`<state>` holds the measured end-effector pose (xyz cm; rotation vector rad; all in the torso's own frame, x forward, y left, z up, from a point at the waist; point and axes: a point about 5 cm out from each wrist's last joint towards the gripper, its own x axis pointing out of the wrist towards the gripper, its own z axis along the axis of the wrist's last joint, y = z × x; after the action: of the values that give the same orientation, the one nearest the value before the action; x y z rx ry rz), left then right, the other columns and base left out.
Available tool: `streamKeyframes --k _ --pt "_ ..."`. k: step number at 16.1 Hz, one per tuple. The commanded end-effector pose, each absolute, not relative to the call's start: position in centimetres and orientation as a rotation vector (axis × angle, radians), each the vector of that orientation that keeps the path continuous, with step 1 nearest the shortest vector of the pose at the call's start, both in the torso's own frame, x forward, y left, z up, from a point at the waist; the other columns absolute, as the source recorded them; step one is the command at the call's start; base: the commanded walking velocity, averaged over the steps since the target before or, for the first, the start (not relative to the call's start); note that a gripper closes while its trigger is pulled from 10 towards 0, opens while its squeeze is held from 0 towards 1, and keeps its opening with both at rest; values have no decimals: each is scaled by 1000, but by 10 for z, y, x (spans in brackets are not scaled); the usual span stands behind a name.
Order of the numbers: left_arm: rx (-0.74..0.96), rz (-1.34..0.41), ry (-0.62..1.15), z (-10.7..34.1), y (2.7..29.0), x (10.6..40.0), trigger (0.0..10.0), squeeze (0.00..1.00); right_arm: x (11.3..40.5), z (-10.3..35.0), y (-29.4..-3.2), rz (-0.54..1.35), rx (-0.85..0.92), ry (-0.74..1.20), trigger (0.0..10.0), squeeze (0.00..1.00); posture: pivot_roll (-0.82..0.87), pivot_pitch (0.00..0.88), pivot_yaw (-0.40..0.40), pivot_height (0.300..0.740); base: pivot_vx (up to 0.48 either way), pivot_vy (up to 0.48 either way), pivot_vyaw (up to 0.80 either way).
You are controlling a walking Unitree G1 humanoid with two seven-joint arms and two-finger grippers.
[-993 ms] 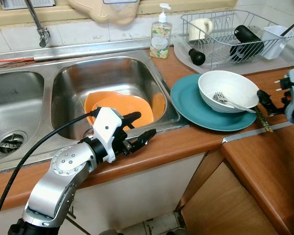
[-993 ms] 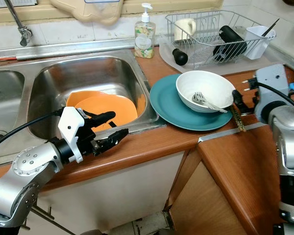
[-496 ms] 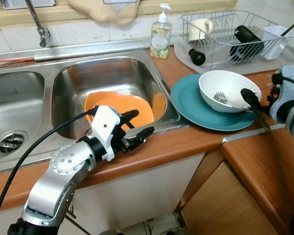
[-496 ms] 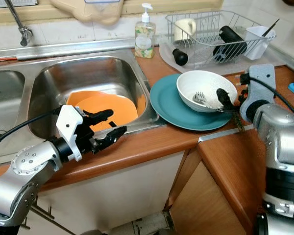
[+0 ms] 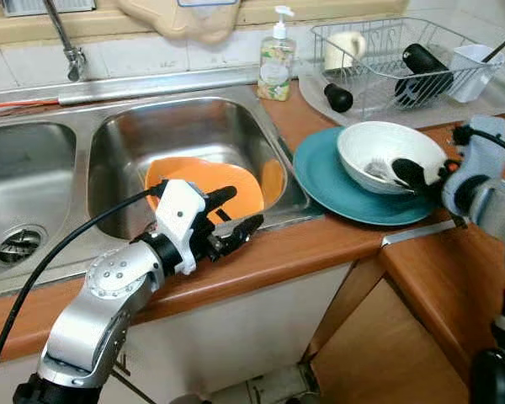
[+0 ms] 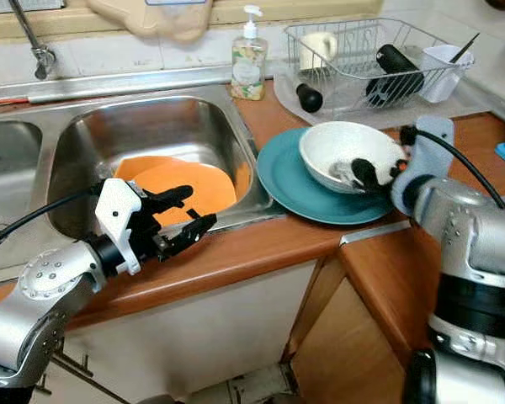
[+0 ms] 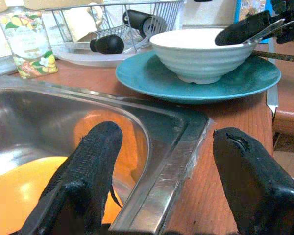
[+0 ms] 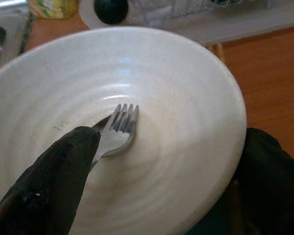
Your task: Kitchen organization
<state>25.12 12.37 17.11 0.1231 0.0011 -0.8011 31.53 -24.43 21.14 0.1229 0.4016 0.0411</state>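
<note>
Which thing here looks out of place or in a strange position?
The orange plate leans tilted in the sink basin rather than lying flat. A fork lies inside the white bowl, which sits on the teal plate.

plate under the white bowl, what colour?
Teal; the plate shows best in the left eye view.

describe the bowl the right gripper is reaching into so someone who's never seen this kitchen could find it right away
Start at the steel double sink and look to the wooden counter on the robot's right of it, where a teal plate lies below the wire dish rack. The white bowl stands on that plate with a fork inside. It is the one white, ribbed bowl; the orange dish lies down in the sink.
</note>
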Motion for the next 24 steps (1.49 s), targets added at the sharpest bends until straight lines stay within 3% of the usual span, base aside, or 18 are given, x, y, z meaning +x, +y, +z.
streamKeyframes --k 1,8,13,16,19,20,21,22,23,24 --pt "140 -783 6 173 128 254 10000 0 318 217 -243 40 153 391 10000 0 -65 0 -15 740 0 0 0" --pt "148 -760 -3 175 130 258 10000 0 336 217 -228 28 270 381 10000 0 -49 0 -22 740 0 0 0" --pt "141 -726 -14 174 132 260 10000 0 330 233 -237 66 176 201 10000 0 -56 0 -14 740 0 0 0" --pt "114 -714 -8 168 128 260 10000 0 304 237 -246 100 121 22 10000 0 -64 0 -3 740 0 0 0" --pt "80 -706 -19 168 127 260 10000 0 279 232 -241 193 72 -14 10000 0 -76 0 9 740 0 0 0" --pt "60 -716 -21 169 126 260 10000 47 269 227 -244 211 50 -12 10000 0 -78 0 12 740 0 0 0" --pt "57 -719 -22 169 126 260 10000 1000 265 226 -247 210 56 -22 10000 596 -82 0 13 740 0 0 0" --pt "72 -723 -17 168 126 258 10000 1000 259 221 -247 254 82 -18 10000 1000 -85 0 16 740 0 0 0" --pt "83 -727 -15 167 125 257 10000 1000 256 219 -246 290 81 -11 10000 1000 -85 0 16 740 0 0 0" --pt "89 -742 -14 167 125 255 10000 714 255 218 -245 291 66 -1 10000 1000 -82 0 9 740 0 0 0"
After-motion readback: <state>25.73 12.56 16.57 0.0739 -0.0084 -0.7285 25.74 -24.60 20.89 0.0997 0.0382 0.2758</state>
